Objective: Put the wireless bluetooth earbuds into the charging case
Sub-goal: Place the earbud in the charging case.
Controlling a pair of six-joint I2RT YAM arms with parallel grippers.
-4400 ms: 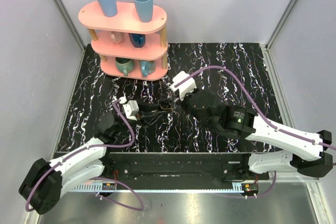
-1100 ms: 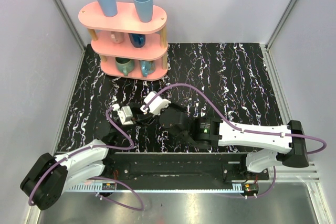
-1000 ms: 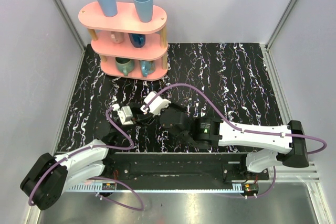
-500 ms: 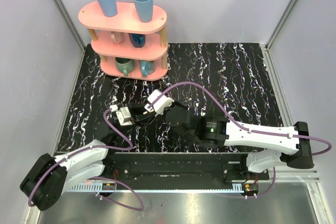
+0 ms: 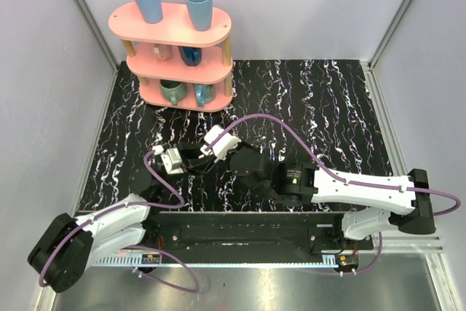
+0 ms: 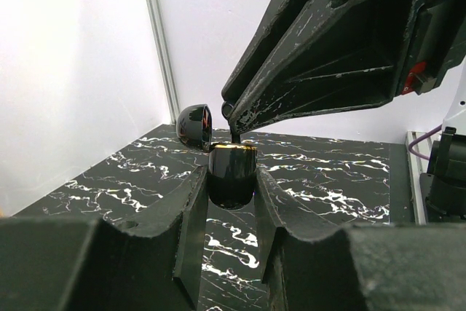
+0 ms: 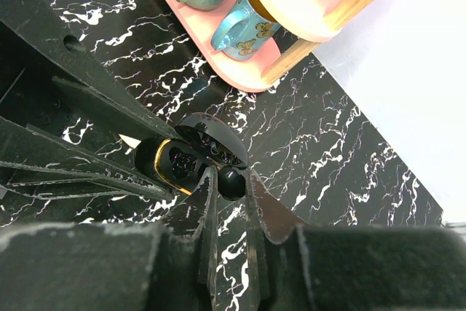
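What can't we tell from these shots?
- Left wrist: glossy black clamshell case in left claw seen side-on; wells hidden by its wall.
- Right wrist: wells shadowed; small dark rounded bud in right claw half covered by fingers.
- Top: case lost under both claws.
- Second bud: nowhere visible.

White arms [image 5: 371, 187], purple cables [image 5: 269, 116]

The left pincer [image 6: 231, 186] clamps the open charging case [image 6: 231, 169].

Charging case [image 6: 231, 176] sits between left jaws (shelf [image 5: 175, 25] behind).
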